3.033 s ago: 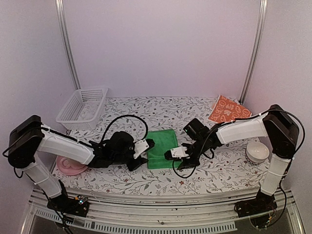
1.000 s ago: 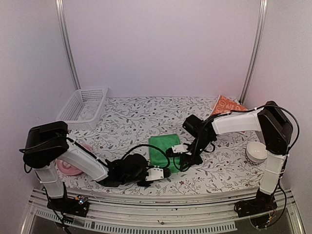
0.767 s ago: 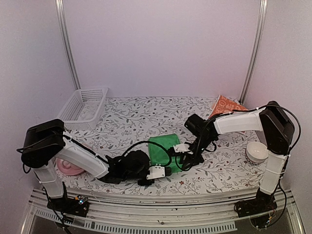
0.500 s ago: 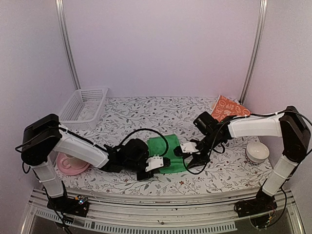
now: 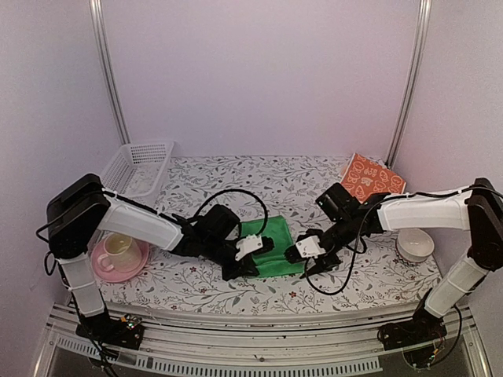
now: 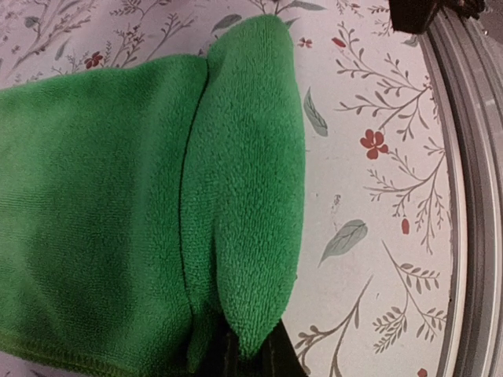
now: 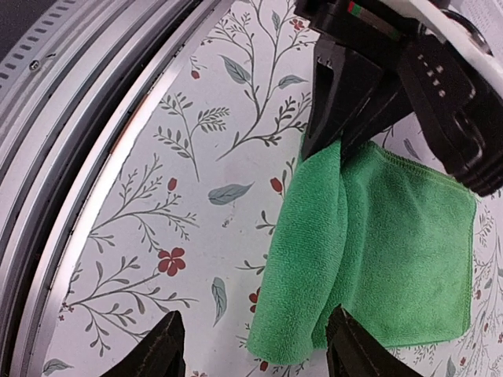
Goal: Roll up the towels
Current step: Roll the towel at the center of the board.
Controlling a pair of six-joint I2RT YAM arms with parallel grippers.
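Note:
The green towel point(image 5: 273, 242) lies on the table in front of centre, its near edge folded over into a soft roll point(image 6: 251, 196). My left gripper point(image 5: 245, 263) is shut on the left end of that fold; in the left wrist view the cloth runs down between the dark fingers point(image 6: 240, 355). My right gripper point(image 5: 308, 259) is open at the fold's right end; its fingertips point(image 7: 161, 353) stand wide apart with the towel's corner point(image 7: 302, 314) between them, untouched. The orange-red patterned towel point(image 5: 368, 178) lies flat at the back right.
A white basket point(image 5: 134, 173) stands at the back left. A pink plate with a cup point(image 5: 118, 251) is at the left. A white bowl point(image 5: 414, 245) is at the right. The table's metal front rail point(image 7: 94, 102) runs close to the towel.
My left gripper has come down to the towel's near left end and closed on it, folding that edge over. My right gripper shifted right, to the fold's other end.

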